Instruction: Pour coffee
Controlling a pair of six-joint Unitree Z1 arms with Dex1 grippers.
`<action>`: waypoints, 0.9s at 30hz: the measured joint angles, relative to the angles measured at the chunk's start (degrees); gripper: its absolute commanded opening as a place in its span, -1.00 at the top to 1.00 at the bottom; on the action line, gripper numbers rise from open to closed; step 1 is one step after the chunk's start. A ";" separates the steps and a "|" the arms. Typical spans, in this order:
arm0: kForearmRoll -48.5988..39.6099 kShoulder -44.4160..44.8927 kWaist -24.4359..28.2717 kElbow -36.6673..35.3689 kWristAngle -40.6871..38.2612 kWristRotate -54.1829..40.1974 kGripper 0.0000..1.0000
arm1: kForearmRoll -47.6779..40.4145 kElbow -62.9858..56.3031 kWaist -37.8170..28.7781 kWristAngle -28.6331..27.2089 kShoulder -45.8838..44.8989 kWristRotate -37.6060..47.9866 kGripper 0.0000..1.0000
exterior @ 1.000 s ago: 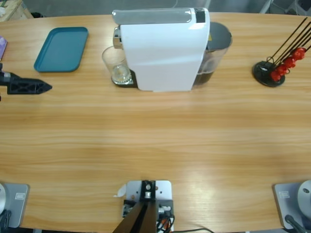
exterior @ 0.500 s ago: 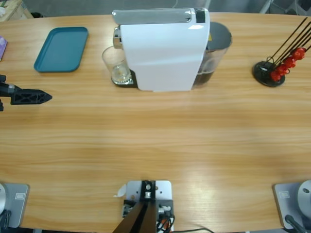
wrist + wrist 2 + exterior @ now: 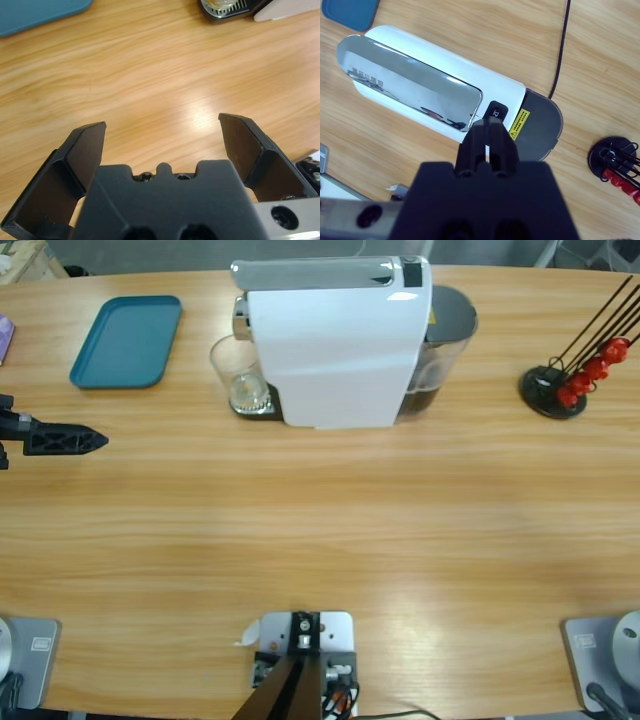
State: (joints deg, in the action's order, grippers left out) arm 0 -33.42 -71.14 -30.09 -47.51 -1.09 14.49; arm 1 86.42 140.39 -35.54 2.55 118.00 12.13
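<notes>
Glossy white plastic machine [image 3: 335, 350], mirror-chrome lid [image 3: 415, 85]; smooth wooden table [image 3: 320, 530]; clear glass [image 3: 238, 375].

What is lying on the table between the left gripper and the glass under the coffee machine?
Nothing: in the high view only bare wooden table separates the left gripper from the glass. The teal tray sits off that line.

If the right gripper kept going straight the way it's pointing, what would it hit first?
Most likely the white coffee machine: the right gripper, jaws shut, points down at its top, near the small black button beside the silver lid. Depth is unclear from this view.
</notes>
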 measured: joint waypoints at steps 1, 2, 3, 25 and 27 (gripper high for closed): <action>0.00 0.00 0.00 0.00 0.00 0.00 -0.95 | 0.00 0.08 0.00 0.00 0.24 0.00 1.00; 0.00 0.00 0.00 0.00 0.00 0.00 -0.95 | 0.00 0.11 0.00 0.00 0.46 0.00 1.00; 0.00 0.00 0.00 0.00 0.00 0.00 -0.96 | 0.01 0.12 0.00 0.00 0.64 0.00 1.00; 25.83 14.32 -6.30 14.98 -0.91 -8.38 -0.97 | 0.05 0.11 -0.23 0.00 1.94 0.00 1.00; 26.66 14.32 -6.30 14.98 -1.96 -8.58 -0.97 | 0.05 0.06 -0.23 0.00 1.94 0.00 1.00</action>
State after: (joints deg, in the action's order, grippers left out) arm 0 -6.76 -56.82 -36.38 -32.53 -3.05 5.91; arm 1 86.47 140.45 -35.77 2.54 119.94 12.13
